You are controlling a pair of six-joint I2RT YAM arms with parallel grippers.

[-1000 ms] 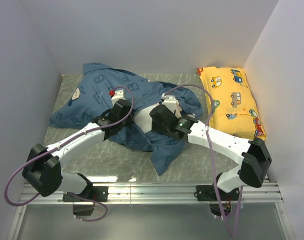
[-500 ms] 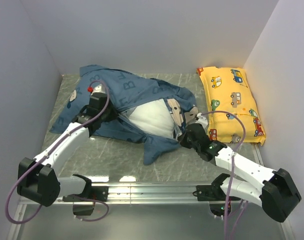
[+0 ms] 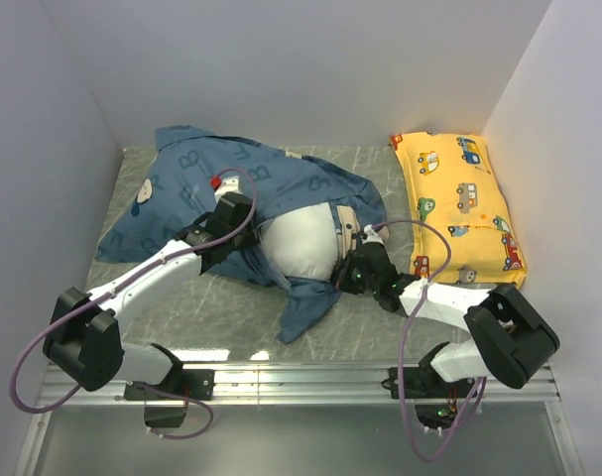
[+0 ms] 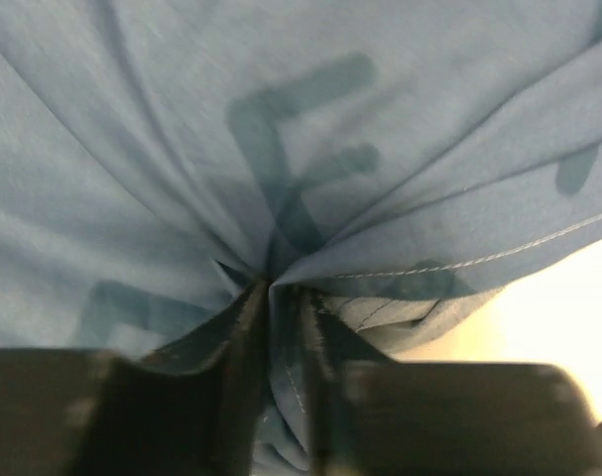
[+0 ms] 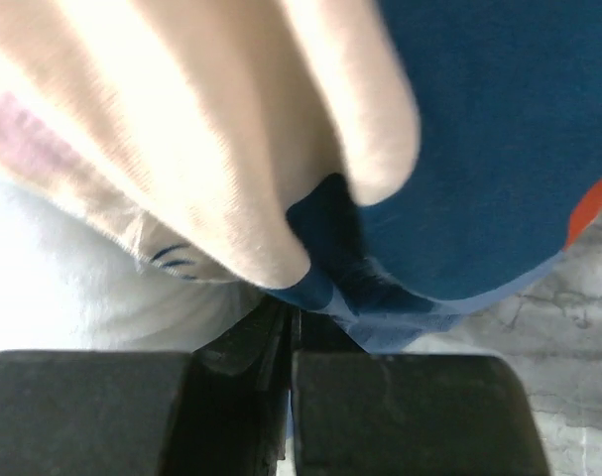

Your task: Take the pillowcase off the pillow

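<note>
Soft, creased dusty-blue pillowcase [image 3: 231, 178] with darker printed letters lies bunched mid-tabletop [image 3: 231, 317], the plump white pillow [image 3: 301, 248] bulging from its opening. Left hand [image 4: 281, 309] loosens its grip on a gathered fold; right hand [image 5: 287, 332] is clamped on the pillowcase's dark edge.

The pillowcase [image 3: 281, 183] is seen in dusty blue, printed with darker blue letters and a pale cartoon face. A plain white pillow [image 3: 299, 248] is shown inside the pillowcase. To its right, a yellow pillow [image 3: 459, 203] is patterned with multicoloured cars. The table [image 3: 201, 312] beneath is marbled grey-green.
</note>
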